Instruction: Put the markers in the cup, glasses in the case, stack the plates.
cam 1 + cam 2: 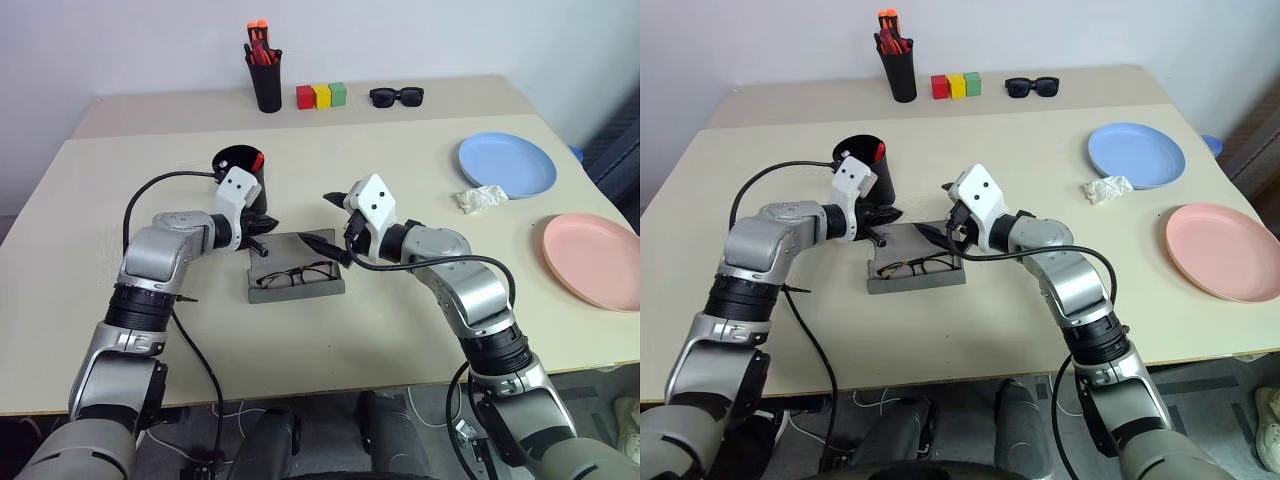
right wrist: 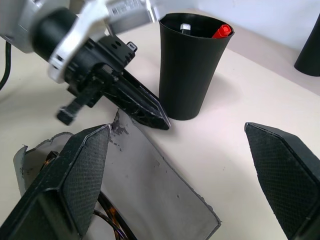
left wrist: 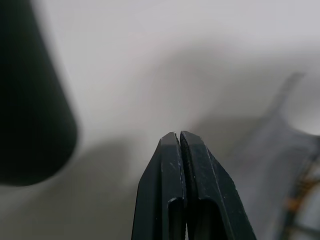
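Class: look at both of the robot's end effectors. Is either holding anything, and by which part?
Nothing is held. The left end effector is shut on nothing; the right end effector is open above the glasses case.

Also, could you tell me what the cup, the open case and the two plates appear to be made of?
The cup looks like matte black plastic: smooth thin wall, no gloss. The case seems a grey hard shell, possibly plastic or coated metal; its lid shows scuffs and a dull sheen. The blue plate and the pink plate look like moulded plastic, evenly coloured with a satin finish.
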Action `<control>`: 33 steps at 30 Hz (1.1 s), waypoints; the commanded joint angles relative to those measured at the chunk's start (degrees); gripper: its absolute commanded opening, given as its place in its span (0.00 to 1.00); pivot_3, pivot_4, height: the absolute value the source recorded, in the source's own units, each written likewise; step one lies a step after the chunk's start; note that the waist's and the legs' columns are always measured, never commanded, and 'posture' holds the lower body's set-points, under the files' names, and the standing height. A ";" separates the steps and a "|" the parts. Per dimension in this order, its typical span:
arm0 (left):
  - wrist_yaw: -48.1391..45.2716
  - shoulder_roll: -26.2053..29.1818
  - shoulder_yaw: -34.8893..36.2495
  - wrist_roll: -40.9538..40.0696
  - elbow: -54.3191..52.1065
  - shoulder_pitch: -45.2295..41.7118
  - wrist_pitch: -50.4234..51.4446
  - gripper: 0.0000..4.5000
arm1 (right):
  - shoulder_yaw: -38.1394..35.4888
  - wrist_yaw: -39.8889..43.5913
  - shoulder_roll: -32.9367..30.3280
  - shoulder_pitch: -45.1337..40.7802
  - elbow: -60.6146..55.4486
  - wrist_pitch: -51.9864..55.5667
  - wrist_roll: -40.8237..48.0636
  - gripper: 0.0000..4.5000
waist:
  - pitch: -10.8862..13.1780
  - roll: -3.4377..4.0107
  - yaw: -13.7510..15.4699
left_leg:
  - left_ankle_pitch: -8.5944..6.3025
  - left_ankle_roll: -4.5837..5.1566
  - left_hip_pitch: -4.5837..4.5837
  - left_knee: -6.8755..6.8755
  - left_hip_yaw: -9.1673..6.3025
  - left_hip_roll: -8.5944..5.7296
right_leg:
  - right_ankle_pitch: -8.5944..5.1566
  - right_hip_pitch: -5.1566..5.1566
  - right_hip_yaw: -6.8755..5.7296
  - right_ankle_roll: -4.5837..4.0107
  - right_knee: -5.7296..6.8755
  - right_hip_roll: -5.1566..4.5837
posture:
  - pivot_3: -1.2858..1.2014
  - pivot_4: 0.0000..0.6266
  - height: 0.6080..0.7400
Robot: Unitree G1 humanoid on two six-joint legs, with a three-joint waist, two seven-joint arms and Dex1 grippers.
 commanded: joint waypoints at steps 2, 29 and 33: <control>-1.34 0.86 -0.03 -0.02 -0.30 -0.24 0.59 0.01 | -0.46 -0.51 0.61 -1.01 -1.30 -1.20 -0.10 0.98 | 0.00 0.00 -0.01 | 0.00 0.00 -0.01 0.00 0.00 0.00 | 0.00 0.00 0.00 0.00 0.00 0.00 | 0.52 0.24 1.00; -11.93 9.57 -2.41 -13.77 -24.77 9.63 17.18 0.01 | -2.89 -5.54 1.50 -3.61 4.08 -4.50 -3.64 0.98 | 0.00 0.01 -0.08 | 0.00 0.01 0.01 -0.01 -0.01 0.01 | -0.01 -0.01 0.01 -0.01 0.03 0.01 | 0.52 0.24 1.00; -9.00 6.90 0.26 -10.75 -23.25 9.82 5.80 0.01 | -5.44 -8.01 1.15 -4.80 6.45 -6.22 -4.29 0.98 | 0.00 0.01 0.09 | 0.00 0.00 0.01 -0.01 -0.01 0.01 | 0.00 -0.01 0.01 -0.01 0.03 0.01 | 0.52 0.24 1.00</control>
